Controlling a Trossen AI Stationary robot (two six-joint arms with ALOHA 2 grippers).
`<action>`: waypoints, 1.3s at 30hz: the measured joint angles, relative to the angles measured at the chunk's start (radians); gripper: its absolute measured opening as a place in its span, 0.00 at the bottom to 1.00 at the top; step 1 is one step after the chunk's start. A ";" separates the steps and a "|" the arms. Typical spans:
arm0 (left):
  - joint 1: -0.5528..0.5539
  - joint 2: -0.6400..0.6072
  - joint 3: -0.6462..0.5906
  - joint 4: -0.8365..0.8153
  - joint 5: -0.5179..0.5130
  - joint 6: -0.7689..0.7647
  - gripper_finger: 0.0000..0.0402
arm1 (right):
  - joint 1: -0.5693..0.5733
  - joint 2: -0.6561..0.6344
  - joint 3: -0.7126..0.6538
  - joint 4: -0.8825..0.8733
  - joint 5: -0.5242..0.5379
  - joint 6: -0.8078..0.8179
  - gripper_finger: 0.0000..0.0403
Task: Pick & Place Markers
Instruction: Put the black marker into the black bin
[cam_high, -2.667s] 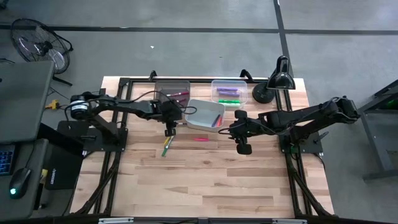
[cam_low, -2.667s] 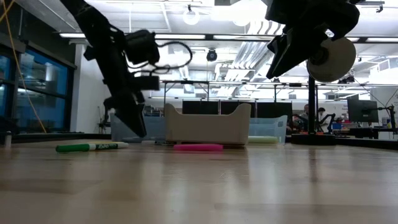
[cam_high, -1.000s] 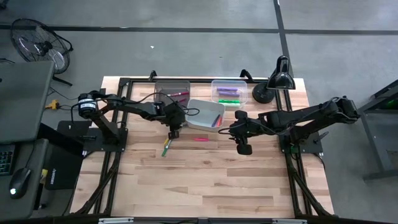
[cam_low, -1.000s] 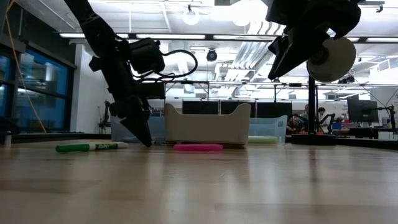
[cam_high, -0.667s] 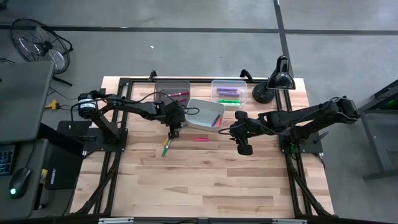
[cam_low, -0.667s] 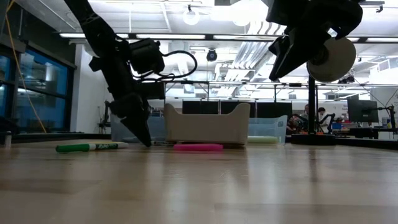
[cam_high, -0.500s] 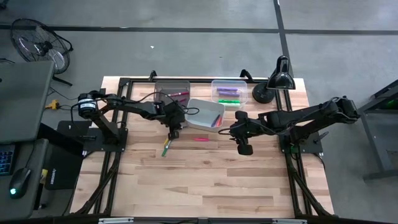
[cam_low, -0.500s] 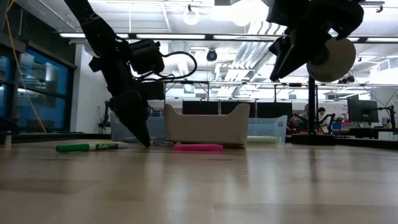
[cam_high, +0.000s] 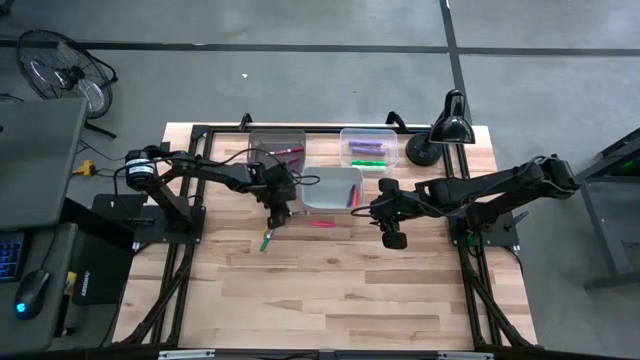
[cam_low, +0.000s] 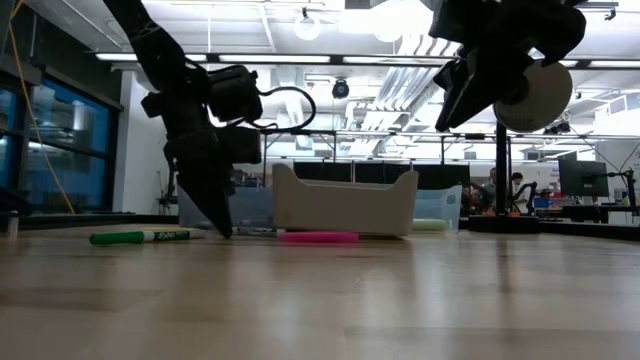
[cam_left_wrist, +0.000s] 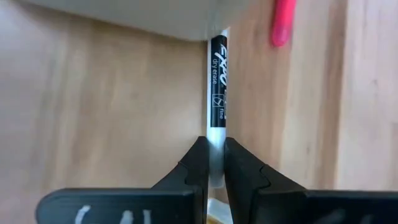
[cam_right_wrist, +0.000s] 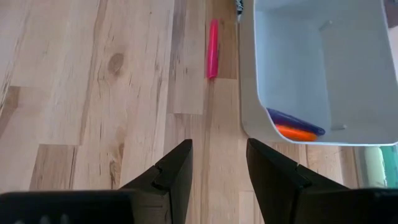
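My left gripper (cam_high: 278, 217) stands with its tips at the table (cam_low: 222, 228), shut on a white marker with a black label (cam_left_wrist: 217, 81). A pink marker (cam_high: 322, 224) and a green marker (cam_high: 266, 240) lie flat on the wood. The white bin (cam_high: 331, 176) holds purple and orange markers (cam_right_wrist: 295, 127). My right gripper (cam_high: 392, 240) hangs open above the table, right of the pink marker (cam_right_wrist: 212, 48), with nothing between its fingers. My left gripper pinches the white marker's near end (cam_left_wrist: 215, 149) between its two fingers. The fingers slant down from the table's left, in line with the marker. The marker lies on the table, and its far end (cam_left_wrist: 219, 38) meets the white bin's wall (cam_left_wrist: 155, 15).
Two clear bins stand at the far edge, one (cam_high: 277, 148) with red and pink markers, one (cam_high: 368, 148) with purple and green ones. A black desk lamp (cam_high: 440, 135) is at the far right. The near half of the table is bare wood.
My left gripper has shut on the white marker and turned about its wrist while moving a short way. The white bin has turned square to the table's edges and slid a little toward the right. The pink and green markers lie as before.
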 joint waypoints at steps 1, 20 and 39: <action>0.000 0.000 0.000 -0.003 0.015 0.000 0.06 | 0.000 0.000 0.000 0.000 0.000 0.000 0.35; -0.001 0.001 -0.003 -0.047 0.167 -0.011 0.06 | 0.000 0.000 0.000 0.000 0.000 0.001 0.35; -0.134 0.001 0.224 -0.268 0.087 0.020 0.06 | 0.001 0.000 -0.145 0.249 -0.035 0.010 0.35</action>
